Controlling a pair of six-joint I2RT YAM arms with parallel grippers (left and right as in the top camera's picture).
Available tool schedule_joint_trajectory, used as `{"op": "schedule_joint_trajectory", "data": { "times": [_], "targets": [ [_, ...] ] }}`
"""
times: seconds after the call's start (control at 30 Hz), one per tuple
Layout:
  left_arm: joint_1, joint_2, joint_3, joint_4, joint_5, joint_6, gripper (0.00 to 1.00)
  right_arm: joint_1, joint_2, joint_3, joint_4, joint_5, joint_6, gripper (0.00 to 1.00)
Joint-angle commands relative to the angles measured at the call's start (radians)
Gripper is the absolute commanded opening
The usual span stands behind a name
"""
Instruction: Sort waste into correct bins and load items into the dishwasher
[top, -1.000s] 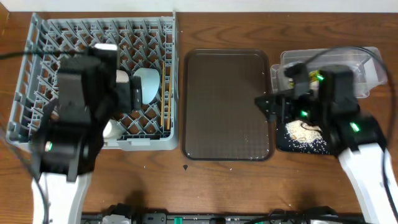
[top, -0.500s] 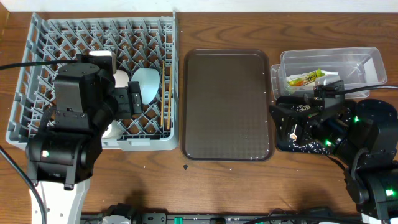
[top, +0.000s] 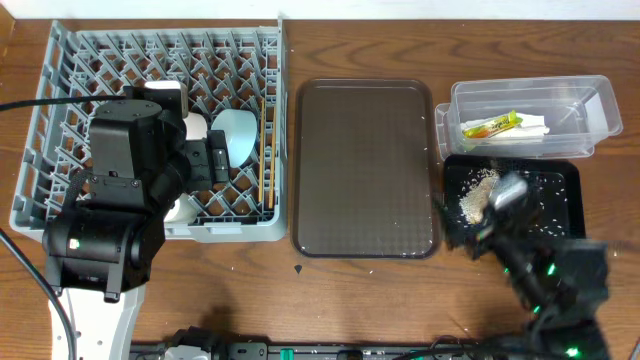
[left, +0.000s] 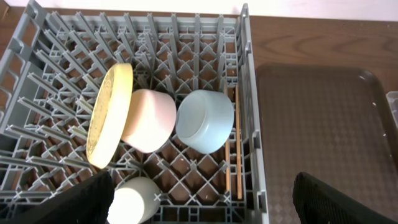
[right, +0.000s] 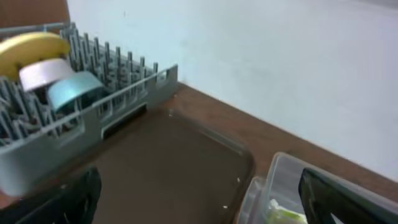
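Observation:
The grey dish rack (top: 60, 80) holds the upright yellow plate (left: 109, 115), the white bowl (left: 149, 119), the light blue bowl (left: 205, 121), the white cup (left: 134, 200) and the chopsticks (left: 236, 143). My left gripper (left: 205, 211) hangs open and empty over the rack's middle. The clear tub (top: 585, 95) holds the green-and-yellow sachet (top: 492, 125) and the white napkin (top: 530, 125). The black tray (top: 560, 175) holds rice scraps (top: 475, 195). My right gripper (right: 199, 205) is open and empty, raised over the black tray, facing the serving tray and the tub (right: 292, 180).
The dark brown serving tray (top: 365, 165) lies between the rack and the bins, with a few stray grains on it. A small dark speck (top: 299, 268) lies on the wood in front of it. A pale wall stands behind the table.
My right arm is pulling back from over the black tray toward the front right corner, uncovering the rice scraps. The left arm has hardly moved.

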Motion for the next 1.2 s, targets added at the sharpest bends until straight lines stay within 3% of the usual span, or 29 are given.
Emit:
{"op": "schedule_joint_trajectory", "data": {
  "times": [0.0, 0.17, 0.3, 1.17],
  "targets": [
    [-0.003, 0.001, 0.011, 0.0, -0.001, -0.01, 0.92, -0.018, -0.17, -0.148, 0.024, -0.003, -0.035, 0.99],
    [-0.003, 0.001, 0.011, 0.0, -0.001, -0.01, 0.92, -0.035, -0.392, -0.32, 0.028, 0.001, -0.027, 0.99],
    [-0.003, 0.001, 0.011, 0.0, -0.001, -0.01, 0.92, -0.039, -0.404, -0.444, 0.158, 0.0, 0.013, 0.99],
    [-0.003, -0.053, -0.013, 0.006, -0.039, 0.015, 0.93, -0.039, -0.404, -0.441, 0.154, 0.003, 0.013, 0.99]
  ]
}}
